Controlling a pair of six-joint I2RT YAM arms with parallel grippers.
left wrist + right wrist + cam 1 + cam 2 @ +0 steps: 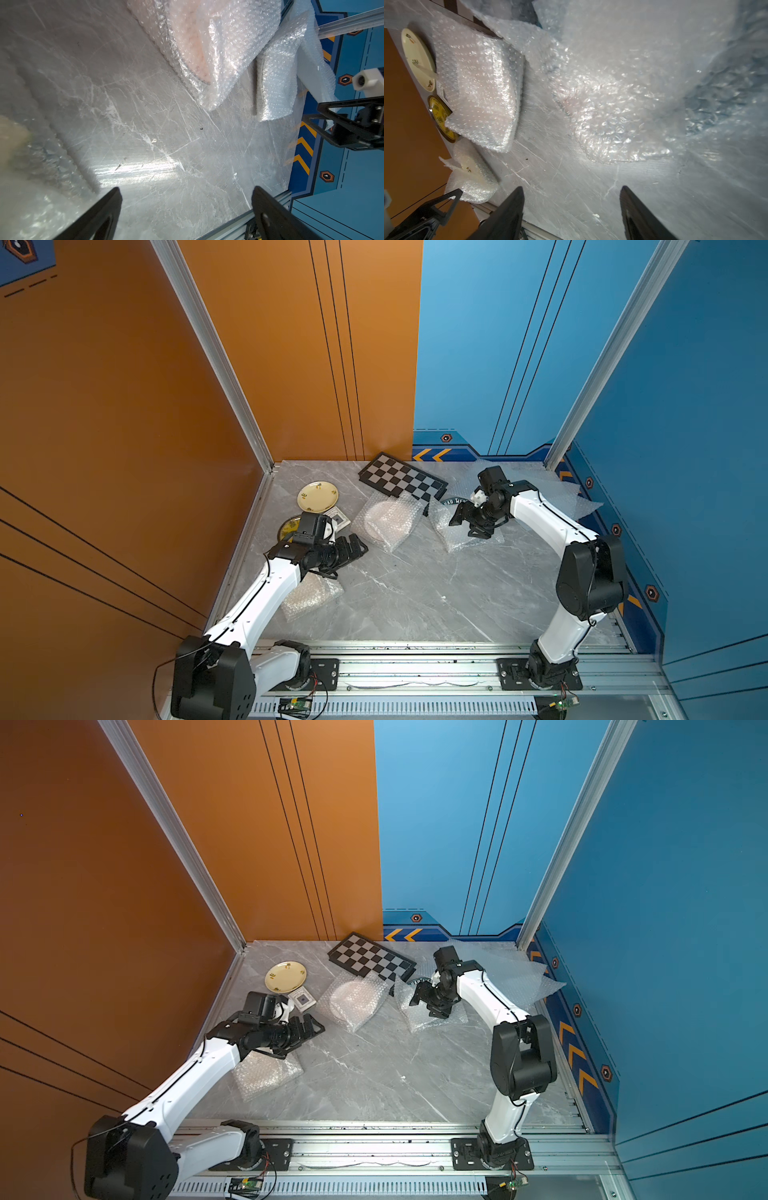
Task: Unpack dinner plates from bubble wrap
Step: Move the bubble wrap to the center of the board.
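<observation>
Left gripper (357,546) and right gripper (467,526) spread wide, both empty.
Top view: pale yellow floral ceramic plate (317,496) bare by orange wall (124,406); clear bubble wrap parcel (400,534) encloses a pale round plate (376,517). Right wrist: cream sprigged plate (472,166) lies partly covered by bubble wrap.

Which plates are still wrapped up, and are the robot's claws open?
pale yellow floral plate, unwrapped
dark-rimmed yellow plate, unwrapped
middle bundle, wrapped
right bundle, wrapped
near bundle, partly open, plate showing
loose bubble wrap, empty, back corner
left gripper, open, empty
right gripper, open, empty
</observation>
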